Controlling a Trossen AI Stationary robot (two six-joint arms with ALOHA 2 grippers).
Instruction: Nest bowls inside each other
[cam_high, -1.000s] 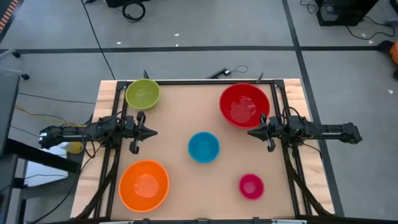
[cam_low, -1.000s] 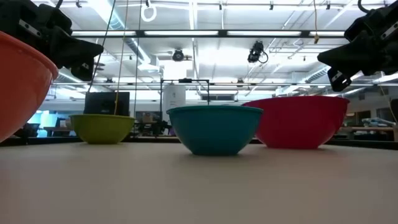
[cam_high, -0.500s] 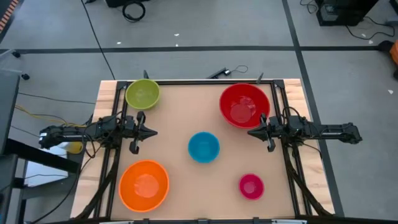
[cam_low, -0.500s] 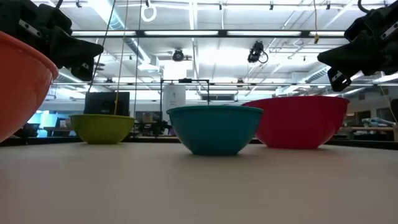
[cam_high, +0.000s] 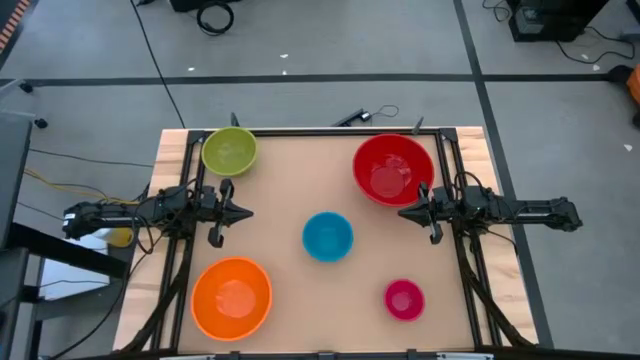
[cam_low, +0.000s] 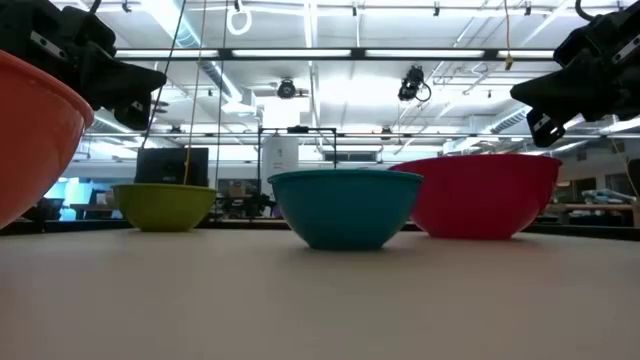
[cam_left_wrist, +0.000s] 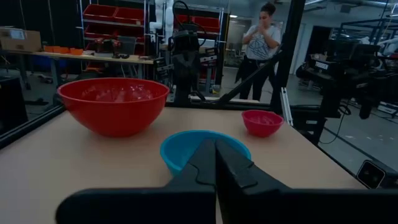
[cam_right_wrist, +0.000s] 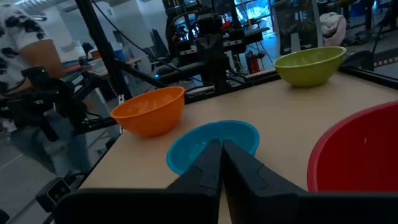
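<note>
Five bowls stand apart, each upright on its base on the tan table (cam_high: 290, 180): red (cam_high: 392, 167) at the far right, yellow-green (cam_high: 229, 150) at the far left, blue (cam_high: 327, 236) in the middle, orange (cam_high: 231, 297) at the near left, pink (cam_high: 404, 299) at the near right. My left gripper (cam_high: 248, 212) hangs shut above the table's left side, pointing level toward the blue bowl (cam_left_wrist: 205, 149). My right gripper (cam_high: 402, 212) hangs shut above the right side, just near of the red bowl, also pointing at the blue bowl (cam_right_wrist: 213, 144). Both hold nothing.
Wooden rails and black frame bars (cam_high: 440, 135) run along the table's left, right and far edges. A person (cam_left_wrist: 261, 43) stands beyond the table in the left wrist view. Bare tabletop lies between the bowls.
</note>
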